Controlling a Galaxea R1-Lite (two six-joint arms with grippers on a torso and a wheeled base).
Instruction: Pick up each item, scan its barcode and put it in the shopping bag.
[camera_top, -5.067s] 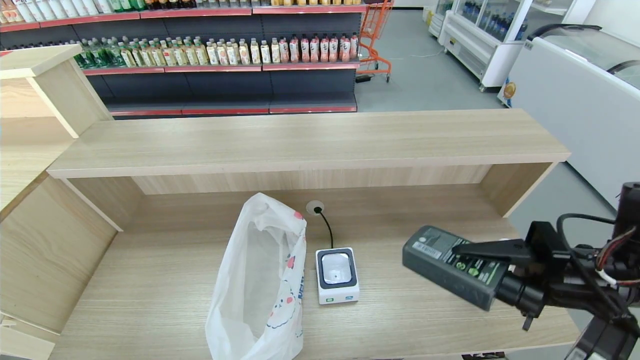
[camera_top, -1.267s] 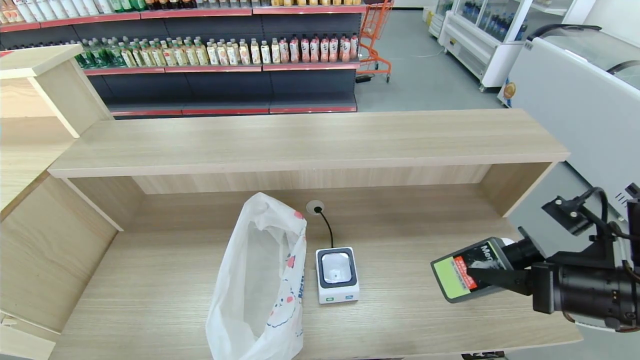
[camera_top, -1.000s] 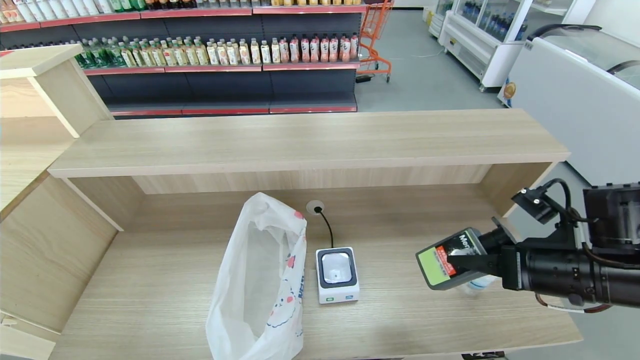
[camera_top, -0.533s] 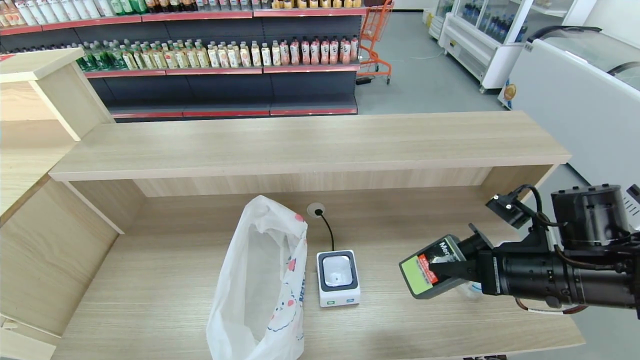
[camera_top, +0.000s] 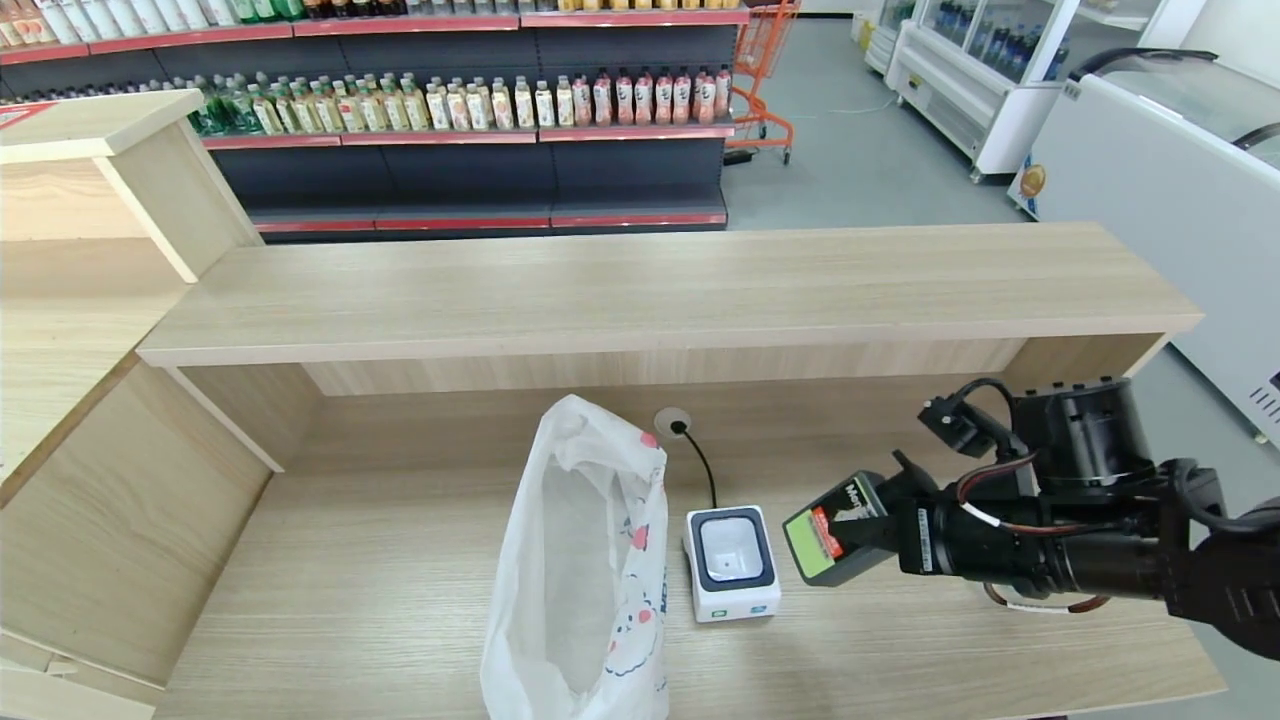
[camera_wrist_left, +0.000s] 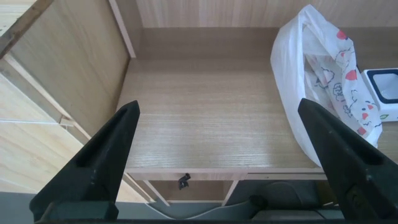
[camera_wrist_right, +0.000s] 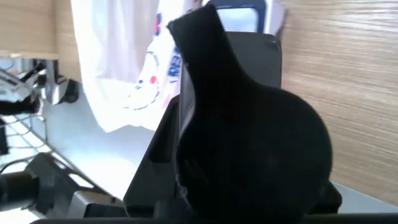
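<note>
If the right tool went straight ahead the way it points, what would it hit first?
Most likely the scanner: the right tool points at it, with the held box leading. If it passes above, the shopping bag comes next; height is hard to judge.

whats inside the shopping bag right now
The shopping bag stands open; the inner wall seen through its mouth shows no item. Its bottom is covered by folded plastic.

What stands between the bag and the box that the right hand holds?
The scanner, as the head view shows. It stands on the counter close beside the bag, and the box hangs just past its other side, not touching it.
</note>
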